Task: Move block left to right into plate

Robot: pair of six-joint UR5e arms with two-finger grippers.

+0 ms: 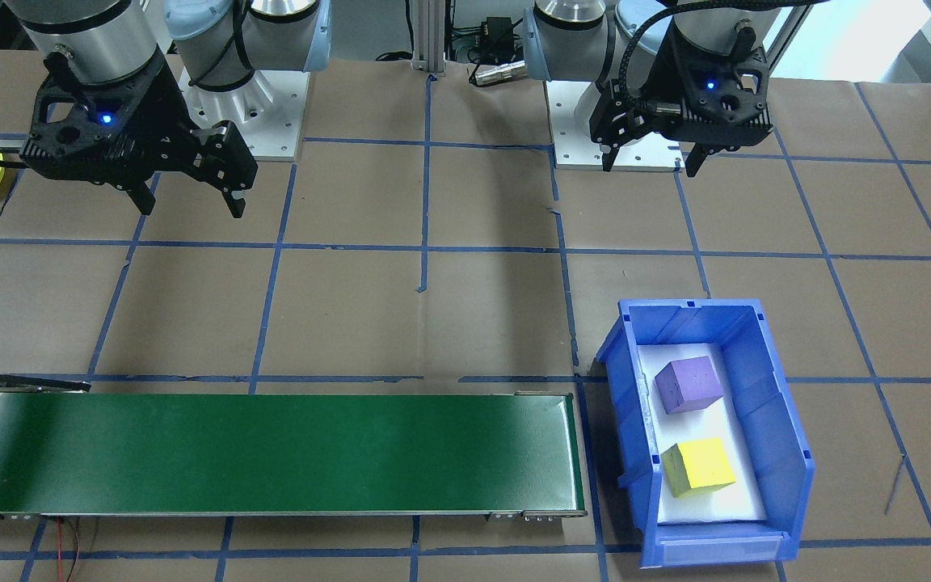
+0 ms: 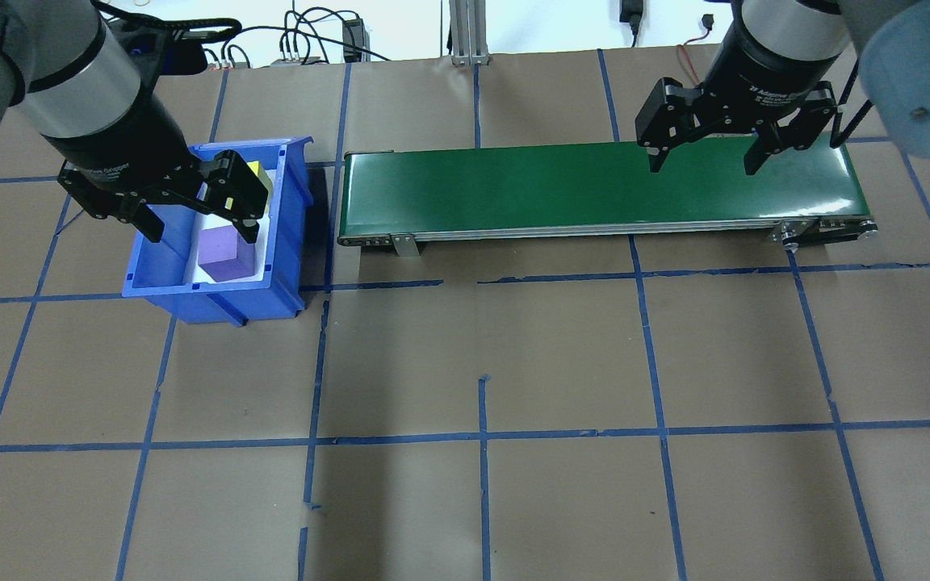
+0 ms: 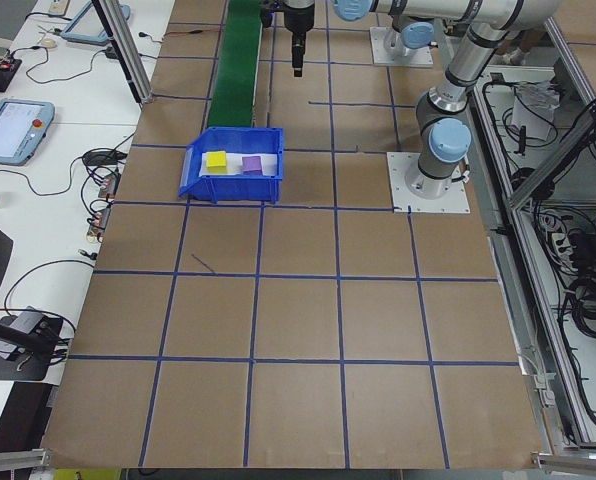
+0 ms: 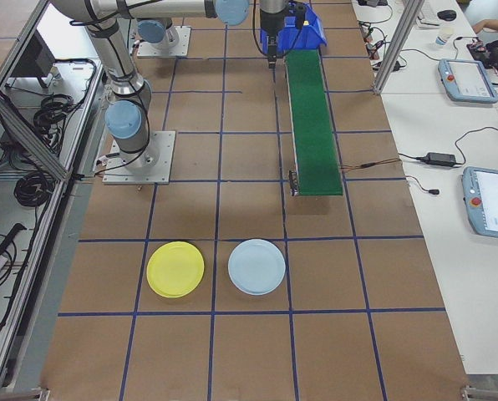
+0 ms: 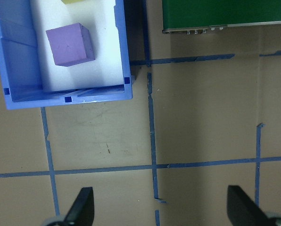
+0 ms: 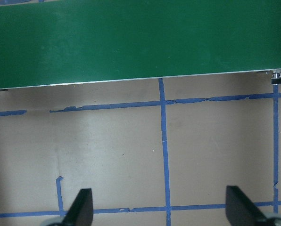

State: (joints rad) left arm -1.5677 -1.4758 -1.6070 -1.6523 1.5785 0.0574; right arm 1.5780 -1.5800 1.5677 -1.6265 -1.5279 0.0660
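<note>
Well apart: purple block (image 1: 688, 385) binned; left gripper (image 1: 648, 159) raised.

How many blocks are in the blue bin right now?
2: a purple block at the blue bin's closed end nearer the robot, and a yellow block toward its open front.
</note>
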